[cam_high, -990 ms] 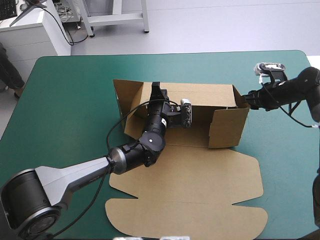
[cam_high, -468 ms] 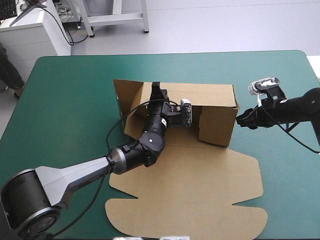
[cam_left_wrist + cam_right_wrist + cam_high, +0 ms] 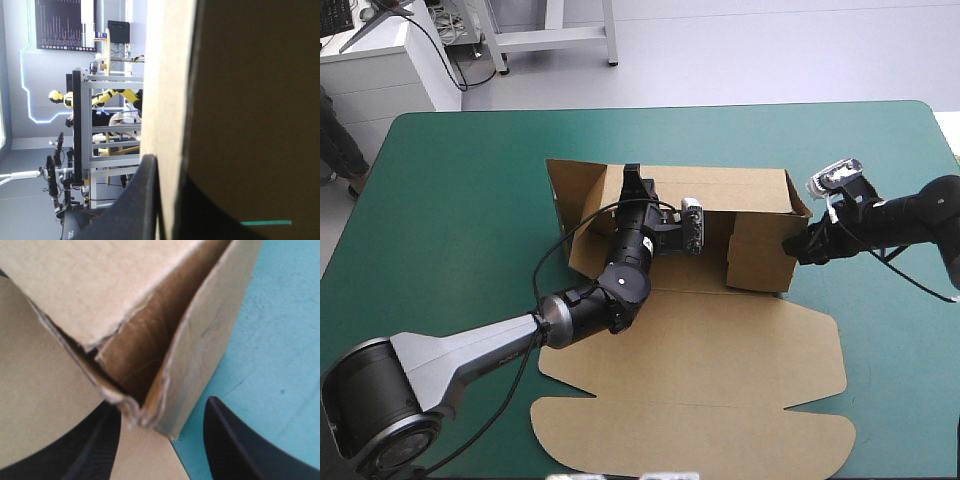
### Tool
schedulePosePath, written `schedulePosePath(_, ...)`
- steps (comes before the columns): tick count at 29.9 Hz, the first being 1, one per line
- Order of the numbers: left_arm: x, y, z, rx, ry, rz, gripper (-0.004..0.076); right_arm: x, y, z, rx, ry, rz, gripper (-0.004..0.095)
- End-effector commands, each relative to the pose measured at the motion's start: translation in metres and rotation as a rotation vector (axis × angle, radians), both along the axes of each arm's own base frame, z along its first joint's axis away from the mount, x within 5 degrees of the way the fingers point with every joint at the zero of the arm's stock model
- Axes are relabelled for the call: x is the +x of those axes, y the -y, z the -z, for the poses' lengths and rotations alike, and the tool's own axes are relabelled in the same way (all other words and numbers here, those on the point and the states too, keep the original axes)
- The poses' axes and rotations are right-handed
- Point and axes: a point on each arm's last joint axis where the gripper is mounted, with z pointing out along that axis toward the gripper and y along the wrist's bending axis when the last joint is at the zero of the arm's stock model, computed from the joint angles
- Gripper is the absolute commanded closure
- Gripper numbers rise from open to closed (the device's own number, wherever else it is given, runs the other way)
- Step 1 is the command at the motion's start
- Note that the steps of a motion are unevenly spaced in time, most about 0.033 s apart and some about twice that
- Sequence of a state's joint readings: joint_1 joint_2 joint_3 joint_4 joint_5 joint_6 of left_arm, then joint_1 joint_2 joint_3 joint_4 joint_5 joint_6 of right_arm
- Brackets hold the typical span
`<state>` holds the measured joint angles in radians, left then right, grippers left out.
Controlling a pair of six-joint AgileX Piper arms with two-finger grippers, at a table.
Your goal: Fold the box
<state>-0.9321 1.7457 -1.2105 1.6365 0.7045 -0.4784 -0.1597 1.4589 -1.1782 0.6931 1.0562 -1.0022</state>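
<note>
**Box half raised: left gripper on the top panel, right gripper at the end corner**

Box (image 3: 670, 330), a cut sheet of brown board, rests partly set up on the teal-green surface (image 3: 450, 200). Its back wall (image 3: 740, 190) stands upright. Its lid (image 3: 700, 400) lies flat on the surface, on the near side of both my arms.

My left gripper (image 3: 634, 180) reaches across the floor of the box to the near edge of the level top panel and pinches it. In the left wrist view the panel's pale cut edge runs between my two black fingers (image 3: 137, 210), which are pressed all but together with one on each face of the board. The shaded space under the top panel fills the view beside and ahead of this gripper. A side flap (image 3: 570, 200) stands at an outward slant just beside it, at that end of the panel.

My right gripper (image 3: 793, 248) sits outside the box at the opposite end, well apart from the left one. Its fingers (image 3: 235, 445) are spread and hold nothing. In the right wrist view the upright end flaps meet in a ragged corner (image 3: 150, 415) beside the top panel, just ahead of this gripper and in line with the gap between the fingertips. Bare surface lies under one finger and the lid's board lies by the other. Whether either fingertip touches the corner I cannot tell.
</note>
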Motion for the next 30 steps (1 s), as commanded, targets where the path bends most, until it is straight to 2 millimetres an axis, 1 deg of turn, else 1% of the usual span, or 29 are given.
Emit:
schedulePosePath(1, -0.004, -0.003, -0.01, -0.07, -0.009, -0.028, 0.0732, 0.007, -0.006, -0.01, 0.098, 0.076, -0.007, 0.0446)
schedulePosePath(4, -0.004, -0.003, -0.011, -0.069, -0.008, -0.028, 0.0732, 0.013, -0.006, -0.009, 0.136, 0.107, 0.052, 0.0445)
schedulePosePath(6, -0.004, -0.003, -0.011, -0.069, -0.008, -0.028, 0.0732, 0.012, -0.007, -0.006, 0.159, 0.108, 0.077, 0.0446)
schedulePosePath(11, -0.004, -0.003, -0.01, -0.07, -0.01, -0.023, 0.0732, 0.008, -0.011, 0.016, 0.202, 0.075, 0.107, 0.0446)
schedulePosePath(14, -0.004, -0.003, -0.01, -0.071, -0.011, -0.022, 0.0732, 0.009, -0.011, 0.023, 0.231, 0.079, 0.152, 0.0446)
schedulePosePath(17, -0.004, -0.003, -0.01, -0.071, -0.011, -0.022, 0.0732, 0.008, -0.012, 0.024, 0.253, 0.075, 0.162, 0.0446)
schedulePosePath(24, -0.004, -0.003, -0.01, -0.071, -0.011, -0.022, 0.0732, 0.007, -0.014, 0.023, 0.259, 0.081, 0.126, 0.0456)
schedulePosePath(30, -0.004, -0.003, -0.01, -0.071, -0.011, -0.022, 0.0732, 0.007, -0.014, 0.023, 0.267, 0.076, 0.121, 0.0535)
